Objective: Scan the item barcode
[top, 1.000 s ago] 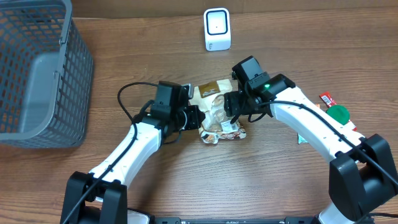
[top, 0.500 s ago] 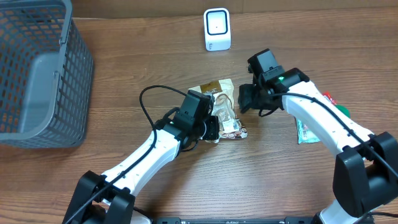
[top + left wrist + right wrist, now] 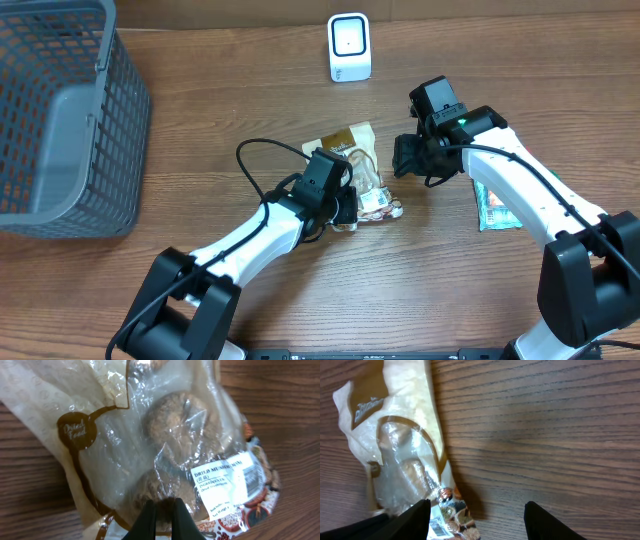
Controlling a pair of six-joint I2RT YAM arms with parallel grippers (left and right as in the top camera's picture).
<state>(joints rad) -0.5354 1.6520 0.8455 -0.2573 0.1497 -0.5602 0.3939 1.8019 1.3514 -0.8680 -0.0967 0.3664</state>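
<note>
We saw a mock shop checkout laid out on a robot test bench. A grey plastic shopping basket (image 3: 125, 130) stood at one end of a wooden table (image 3: 200, 120), and a small white barcode scanner (image 3: 349, 46) stood at the far edge. Packaged groceries lay on the wood: a clear bag (image 3: 165, 440) of dried mushrooms with a printed white label (image 3: 227, 485), and a green packet (image 3: 495, 210). The left arm (image 3: 250, 235) and right arm (image 3: 520, 190), white with trailing black cables, marked it as a lab.
</note>
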